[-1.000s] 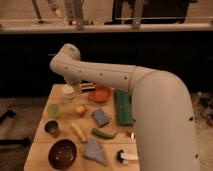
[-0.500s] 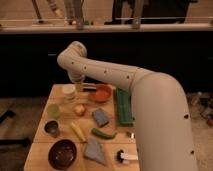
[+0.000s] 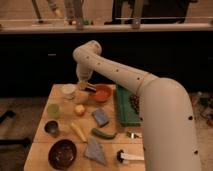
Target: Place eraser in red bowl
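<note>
Smooth white arm, black-dotted; gripper

White arm w/ small dark dots; gripper white, over the worktop's far end by the red bowl, orange-red w/ bright rim. Worktop pale wood. Big bowl dark maroon. Block blue-grey. Tray green. Cup light green.

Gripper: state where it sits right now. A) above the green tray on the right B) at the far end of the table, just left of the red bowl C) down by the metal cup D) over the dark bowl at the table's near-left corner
B. The gripper hangs at the table's far end, beside the left rim of the red bowl, away from the dark bowl, green tray and metal cup.
</note>
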You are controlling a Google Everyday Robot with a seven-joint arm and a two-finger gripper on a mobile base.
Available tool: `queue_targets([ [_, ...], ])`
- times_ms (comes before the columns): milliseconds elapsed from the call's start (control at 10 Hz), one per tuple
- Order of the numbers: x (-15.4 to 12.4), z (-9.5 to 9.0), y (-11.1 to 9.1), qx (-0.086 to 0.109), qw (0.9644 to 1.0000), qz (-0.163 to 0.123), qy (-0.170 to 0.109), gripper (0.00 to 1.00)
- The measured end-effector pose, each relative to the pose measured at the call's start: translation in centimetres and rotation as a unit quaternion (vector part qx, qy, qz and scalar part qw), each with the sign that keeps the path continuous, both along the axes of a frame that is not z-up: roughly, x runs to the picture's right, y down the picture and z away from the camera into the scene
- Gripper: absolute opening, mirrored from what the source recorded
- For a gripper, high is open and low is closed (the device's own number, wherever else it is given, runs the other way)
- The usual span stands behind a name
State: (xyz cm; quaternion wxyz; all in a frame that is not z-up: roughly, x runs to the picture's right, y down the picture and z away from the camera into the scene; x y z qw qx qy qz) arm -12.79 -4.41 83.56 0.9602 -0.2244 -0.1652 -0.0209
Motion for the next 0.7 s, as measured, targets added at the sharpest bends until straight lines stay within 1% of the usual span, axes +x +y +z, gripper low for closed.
queue_targets([
  [200,0.9,0.7,-0.3,-0.009,0.9993,0.033,-0.013,0.00],
  [300,1.4,1.1,-0.4,-0.012,0.9988,0.045,-0.015,0.00],
  [500,2.5,1.7,-0.5,-0.019,0.9973,0.069,-0.016,0.00],
  [700,3.6,2.3,-0.6,-0.026,0.9949,0.096,-0.014,0.00],
])
